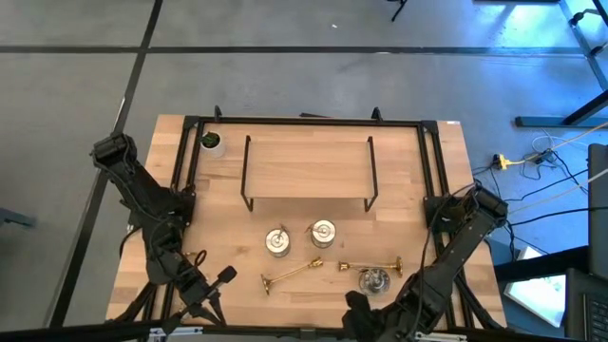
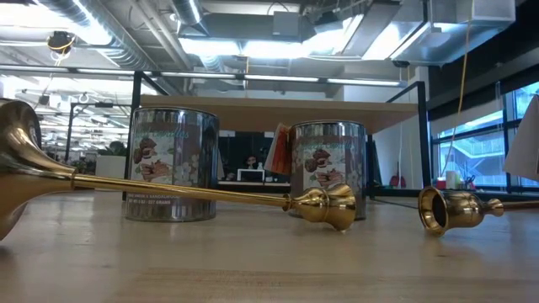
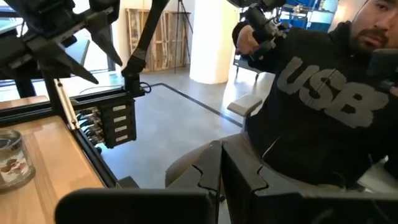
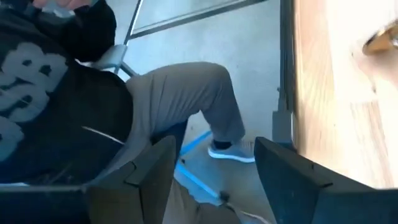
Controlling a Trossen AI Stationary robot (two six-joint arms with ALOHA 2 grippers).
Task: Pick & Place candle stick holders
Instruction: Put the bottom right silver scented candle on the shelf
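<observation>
Slim brass sticks (image 1: 290, 274) (flared, glossy) lie beside squat silvery cups (image 1: 277, 241).

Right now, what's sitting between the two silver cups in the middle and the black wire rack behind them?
Nothing: in the high view, only bare wood separates the two silver cups from the black wire rack.

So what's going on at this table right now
Nothing is being handled. Both arms wait at the table's near edge: the left gripper is shut and empty, the right gripper open and empty, both facing a seated person beyond that edge. Brass candlesticks and three silvery round cups lie untouched in front of the black wire rack.
</observation>
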